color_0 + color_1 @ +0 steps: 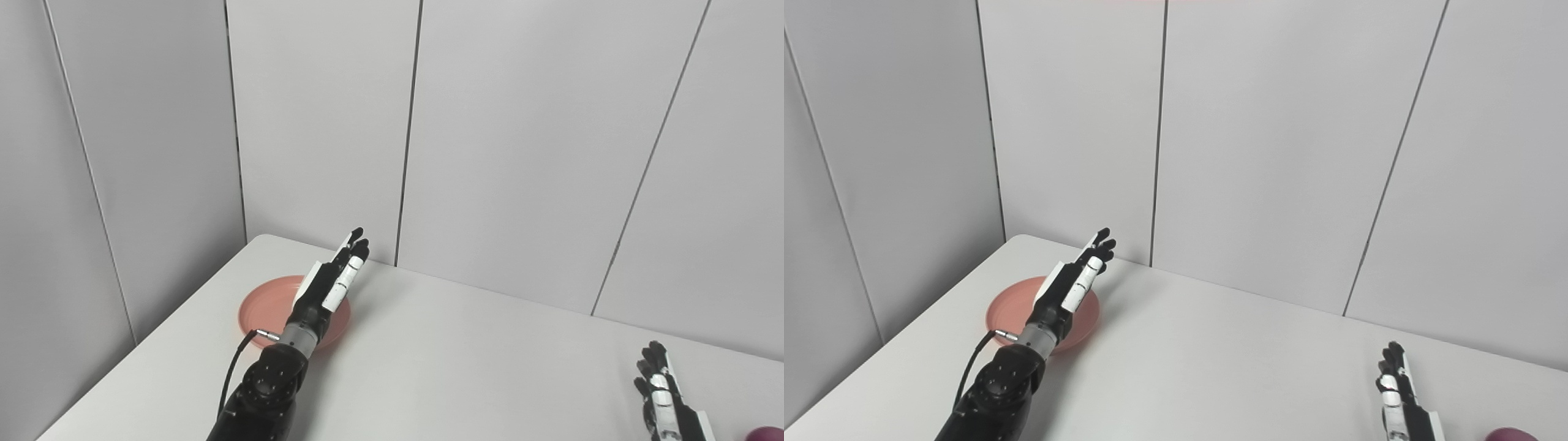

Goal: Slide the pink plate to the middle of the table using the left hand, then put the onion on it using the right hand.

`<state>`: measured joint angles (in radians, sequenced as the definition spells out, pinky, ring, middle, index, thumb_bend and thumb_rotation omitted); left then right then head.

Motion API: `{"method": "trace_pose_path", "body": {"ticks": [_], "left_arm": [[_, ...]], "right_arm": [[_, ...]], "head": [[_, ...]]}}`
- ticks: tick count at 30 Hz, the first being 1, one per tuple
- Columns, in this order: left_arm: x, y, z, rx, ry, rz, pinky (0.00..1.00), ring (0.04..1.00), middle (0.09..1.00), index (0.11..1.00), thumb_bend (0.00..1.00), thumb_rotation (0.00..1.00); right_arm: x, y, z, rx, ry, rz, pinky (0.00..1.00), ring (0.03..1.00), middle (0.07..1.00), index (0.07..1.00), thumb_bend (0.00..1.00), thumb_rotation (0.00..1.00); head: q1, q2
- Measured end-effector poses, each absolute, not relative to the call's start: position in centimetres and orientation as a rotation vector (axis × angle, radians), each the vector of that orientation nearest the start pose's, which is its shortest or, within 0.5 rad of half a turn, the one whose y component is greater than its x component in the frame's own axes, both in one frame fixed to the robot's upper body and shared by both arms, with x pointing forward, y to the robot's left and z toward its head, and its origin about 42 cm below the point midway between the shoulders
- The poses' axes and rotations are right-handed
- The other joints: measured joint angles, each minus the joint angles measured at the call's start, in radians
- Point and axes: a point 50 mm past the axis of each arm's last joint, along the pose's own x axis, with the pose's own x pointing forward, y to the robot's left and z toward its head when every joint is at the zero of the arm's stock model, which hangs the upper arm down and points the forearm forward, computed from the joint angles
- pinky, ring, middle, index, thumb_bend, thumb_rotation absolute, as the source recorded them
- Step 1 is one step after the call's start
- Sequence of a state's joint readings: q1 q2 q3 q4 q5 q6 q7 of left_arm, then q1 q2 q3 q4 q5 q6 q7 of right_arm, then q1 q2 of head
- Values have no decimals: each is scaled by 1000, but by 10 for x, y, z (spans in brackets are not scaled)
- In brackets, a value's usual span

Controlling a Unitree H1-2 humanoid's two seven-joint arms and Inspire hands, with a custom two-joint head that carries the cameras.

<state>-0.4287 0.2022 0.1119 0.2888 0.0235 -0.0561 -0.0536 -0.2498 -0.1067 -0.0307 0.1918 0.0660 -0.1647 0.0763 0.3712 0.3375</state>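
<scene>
The pink plate lies on the white table near its far left corner. My left hand is raised above the plate, fingers straight and together, pointing toward the back wall; it holds nothing. My right hand rests low at the bottom right, fingers extended, empty. The purple onion shows only as a sliver at the bottom right edge, just right of the right hand; it also shows in the right eye view. The left forearm hides part of the plate's right side.
Grey wall panels close the table's back and left sides. The table's left edge runs diagonally toward the bottom left.
</scene>
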Motion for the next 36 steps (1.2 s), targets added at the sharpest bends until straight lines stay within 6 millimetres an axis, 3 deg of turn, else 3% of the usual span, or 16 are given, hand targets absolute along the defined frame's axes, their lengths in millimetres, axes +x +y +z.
{"method": "trace_pose_path", "body": {"ticks": [18, 36], "left_arm": [[419, 352, 181, 241, -148, 119, 878, 902, 912, 914, 676, 1000], [419, 406, 167, 205, -82, 202, 954, 922, 915, 906, 704, 1000]], "right_arm": [[358, -234, 142, -45, -194, 92, 1000, 1000, 1000, 1000, 200, 1000], [355, -233, 148, -46, -190, 97, 1000, 1000, 1000, 1000, 181, 1000]], "head": [[9, 0], [17, 9]]}}
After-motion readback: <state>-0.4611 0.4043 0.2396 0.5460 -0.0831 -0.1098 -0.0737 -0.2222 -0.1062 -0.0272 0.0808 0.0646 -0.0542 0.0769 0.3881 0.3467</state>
